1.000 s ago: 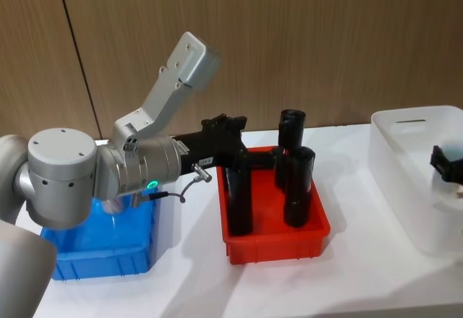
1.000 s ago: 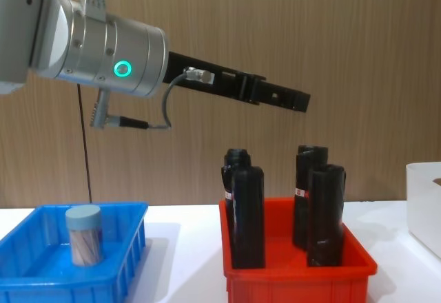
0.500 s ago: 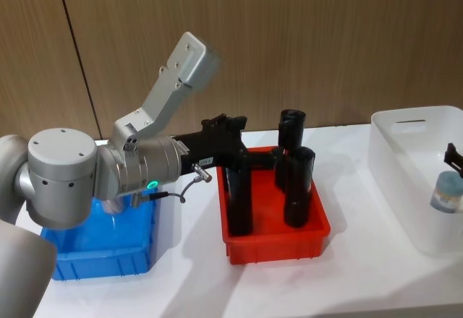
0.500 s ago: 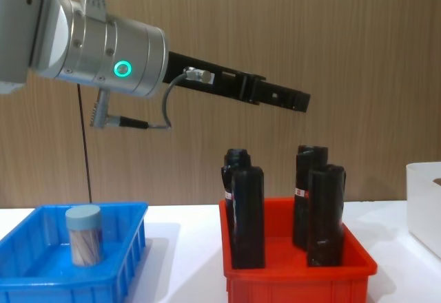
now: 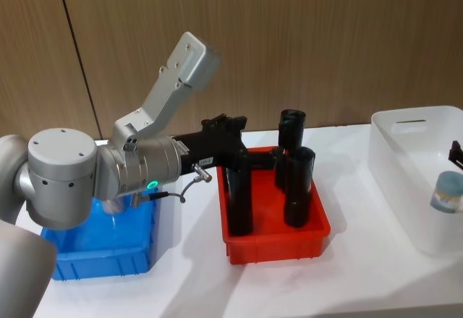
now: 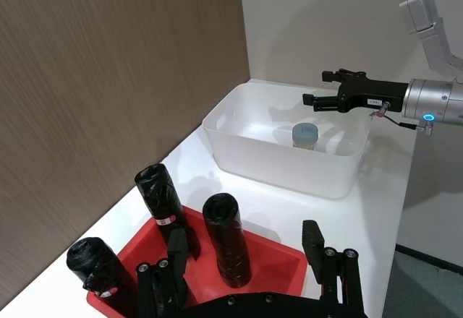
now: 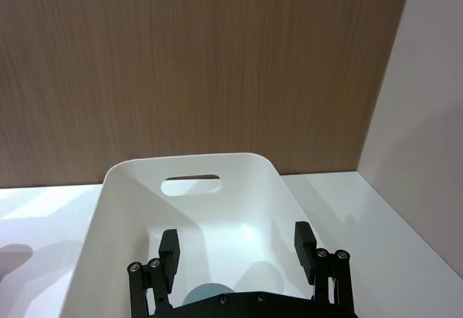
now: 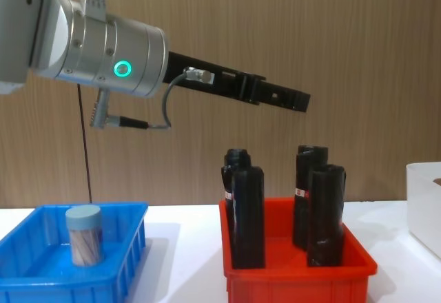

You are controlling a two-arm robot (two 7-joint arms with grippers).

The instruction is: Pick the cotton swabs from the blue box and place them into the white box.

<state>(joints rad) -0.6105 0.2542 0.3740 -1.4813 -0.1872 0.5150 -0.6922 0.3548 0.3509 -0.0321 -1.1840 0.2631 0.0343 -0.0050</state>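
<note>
right gripper open over white box | cotton swabs jar upright inside | left gripper open above red bin

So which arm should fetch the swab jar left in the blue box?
Left. The left gripper hangs open above the red bin beside the blue box; the right gripper is over the white box at the far end.

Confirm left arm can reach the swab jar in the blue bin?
Probably yes. The jar stands alone in the blue bin, lid uncovered; the left gripper hangs open above the black bottles nearby.
</note>
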